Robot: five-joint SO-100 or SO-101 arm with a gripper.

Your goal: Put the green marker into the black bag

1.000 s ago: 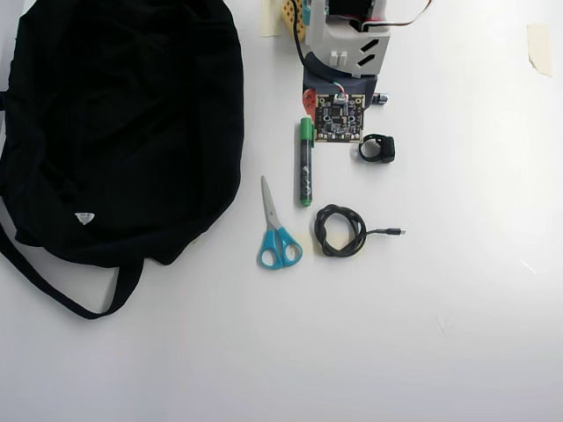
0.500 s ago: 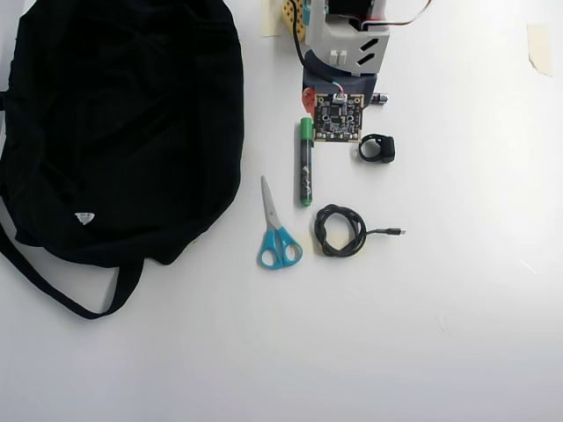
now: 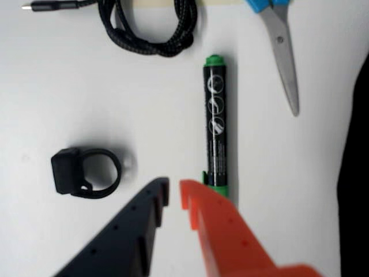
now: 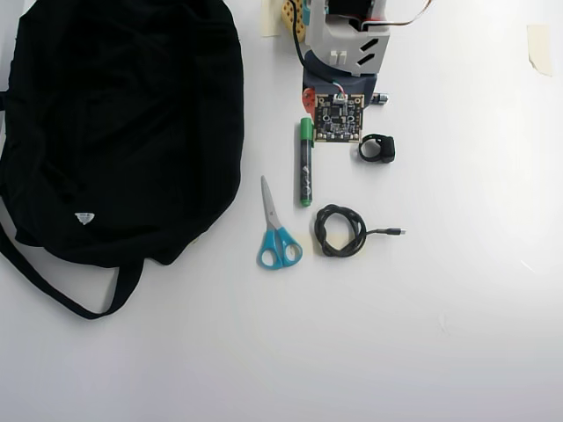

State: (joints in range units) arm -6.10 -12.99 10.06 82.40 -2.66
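The green marker (image 3: 215, 124) lies on the white table, its dark barrel with white print running up the wrist view, with green at both ends. My gripper (image 3: 174, 191) hovers just left of the marker's near end. Its black and orange fingers stand almost together and hold nothing, and the orange finger (image 3: 196, 210) overlaps the marker's near green end. In the overhead view the marker (image 4: 305, 163) lies just below the arm's wrist board (image 4: 339, 119), which hides the fingertips. The black bag (image 4: 123, 132) fills the left of that view, and its edge (image 3: 354, 173) shows at the wrist view's right.
Blue-handled scissors (image 4: 277, 233) lie between the marker and the bag; their blades (image 3: 285, 57) show in the wrist view. A coiled black cable (image 4: 341, 230) (image 3: 150, 29) lies beyond the marker. A small black ring-shaped clip (image 4: 378, 148) (image 3: 86, 172) sits on the other side.
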